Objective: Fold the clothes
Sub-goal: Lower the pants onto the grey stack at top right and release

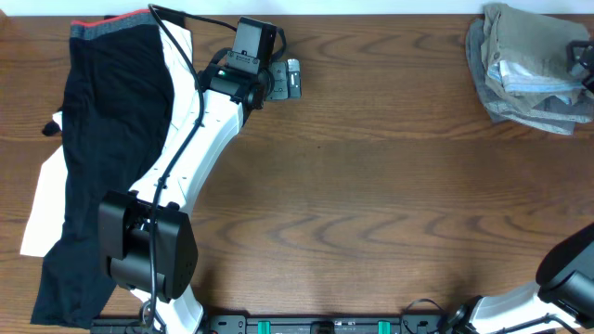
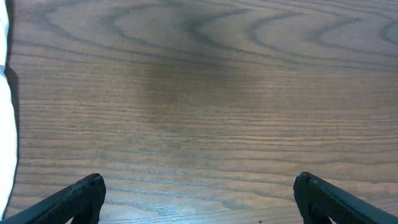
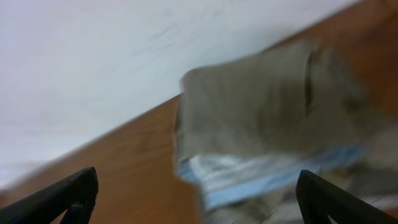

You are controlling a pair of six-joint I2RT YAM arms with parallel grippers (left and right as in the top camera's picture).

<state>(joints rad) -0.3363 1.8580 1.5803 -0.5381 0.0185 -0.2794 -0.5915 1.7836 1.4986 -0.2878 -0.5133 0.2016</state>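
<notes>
The khaki shorts [image 1: 520, 32] lie folded on top of a small stack of clothes at the table's far right corner. The blurred right wrist view shows the shorts [image 3: 267, 106] resting on a light blue garment [image 3: 273, 177]. My right gripper [image 1: 583, 61] hovers at the stack's right edge. In its own view the right gripper [image 3: 198, 199] is open, fingers wide apart and holding nothing. My left gripper [image 1: 290, 80] is at the far centre-left of the table; the left gripper [image 2: 199, 199] is open over bare wood.
A dark navy garment [image 1: 111, 139] with a red-trimmed grey waistband lies over a white one [image 1: 42, 204] along the left side, partly under the left arm. A white cloth edge [image 2: 5, 93] shows in the left wrist view. Grey clothes [image 1: 534, 107] sit low in the stack.
</notes>
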